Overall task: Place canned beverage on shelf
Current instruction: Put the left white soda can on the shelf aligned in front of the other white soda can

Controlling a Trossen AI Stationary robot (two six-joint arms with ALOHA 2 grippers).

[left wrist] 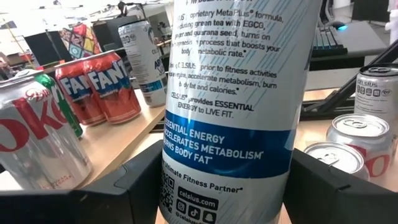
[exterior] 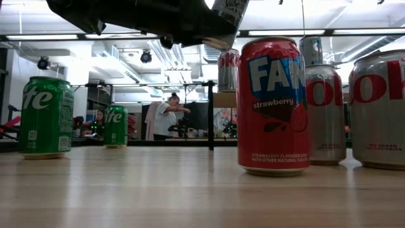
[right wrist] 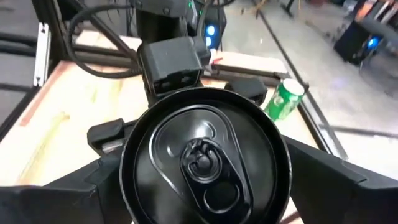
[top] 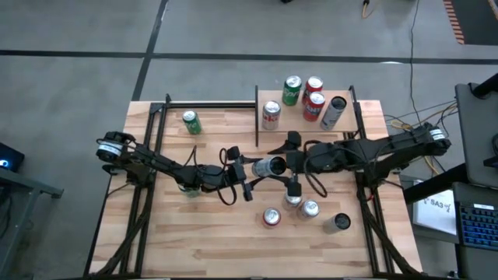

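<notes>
A: Wooden surface (top: 210, 233) status: five cans stand on the shelf (top: 342, 126) at the far right; several more stand near the front edge, plus green ones on the left.

B: Location of the can in transit?

A: The Celsius can (top: 270, 166) is held roughly upright, tilted, in mid-air at the centre, between both arms, just short of the shelf. The left pincer (top: 250, 177) clamps its body, one finger on each side. The right pincer (top: 294, 163) faces the lid, fingers spread to either side, apparently not gripping.

B: Remaining steps?

A: Judged as handover stage. Transfer, carry and upright placement are not yet done.
</notes>
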